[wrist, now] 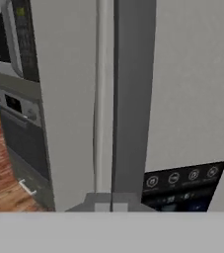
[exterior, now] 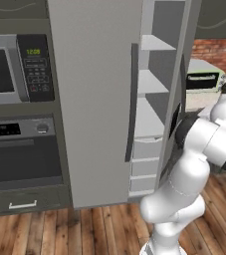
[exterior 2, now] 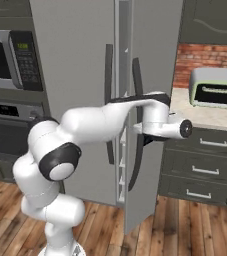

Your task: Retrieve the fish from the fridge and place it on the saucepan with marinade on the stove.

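1. the fridge stands tall and grey in front of me. its left door is closed and its right door is swung partly out.
2. the left base view looks through the gap to the white inner shelves and the drawers below them. the right base view gives just a thin slit there. i cannot tell from here where the fish lies.
3. left of the fridge, the oven sits below the microwave.
4. the right base view has a worktop to the right of the fridge, with a toaster oven on it.
5. the hand view shows a dark control panel with round icons low on the right door.
6. the right door's long dark handle curves down past my hand.
7. my fingers are at that handle, pressed fully together. i cannot see anything held between them.
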You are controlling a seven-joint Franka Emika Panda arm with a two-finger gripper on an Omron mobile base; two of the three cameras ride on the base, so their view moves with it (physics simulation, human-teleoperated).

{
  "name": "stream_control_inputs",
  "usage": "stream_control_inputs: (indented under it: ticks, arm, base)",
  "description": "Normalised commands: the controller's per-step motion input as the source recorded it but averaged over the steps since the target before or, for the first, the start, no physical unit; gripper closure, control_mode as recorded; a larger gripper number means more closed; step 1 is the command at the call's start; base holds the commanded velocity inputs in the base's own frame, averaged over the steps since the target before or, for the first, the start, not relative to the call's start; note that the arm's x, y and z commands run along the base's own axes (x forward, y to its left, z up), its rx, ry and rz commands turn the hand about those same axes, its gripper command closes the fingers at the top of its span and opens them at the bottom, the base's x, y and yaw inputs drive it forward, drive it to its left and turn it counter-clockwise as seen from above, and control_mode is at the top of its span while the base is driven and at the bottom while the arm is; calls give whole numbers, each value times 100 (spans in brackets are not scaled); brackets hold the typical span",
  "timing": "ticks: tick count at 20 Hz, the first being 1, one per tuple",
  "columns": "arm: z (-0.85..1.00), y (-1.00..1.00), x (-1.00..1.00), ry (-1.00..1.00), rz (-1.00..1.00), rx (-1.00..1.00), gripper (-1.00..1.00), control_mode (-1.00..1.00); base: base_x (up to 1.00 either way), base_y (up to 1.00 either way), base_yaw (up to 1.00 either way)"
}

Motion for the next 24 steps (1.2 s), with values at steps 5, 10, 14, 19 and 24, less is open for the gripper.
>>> stream_control_inputs:
  ticks: [5,10,14,19,24]
  arm:
    - [13,40,-87,-33,-6,-4,100,-100]
    - [12,79,-42,-6,0,-7,100,-100]
    - [22,88,-29,0,0,-8,-100,-100]
    - [43,63,-28,3,-8,-14,-100,-100]
    - [33,41,-14,9,-32,-16,-100,-100]
  base:
    - [0,0,0]
    - [0,0,0]
    - [0,0,0]
    - [0,0,0]
    - [0,0,0]
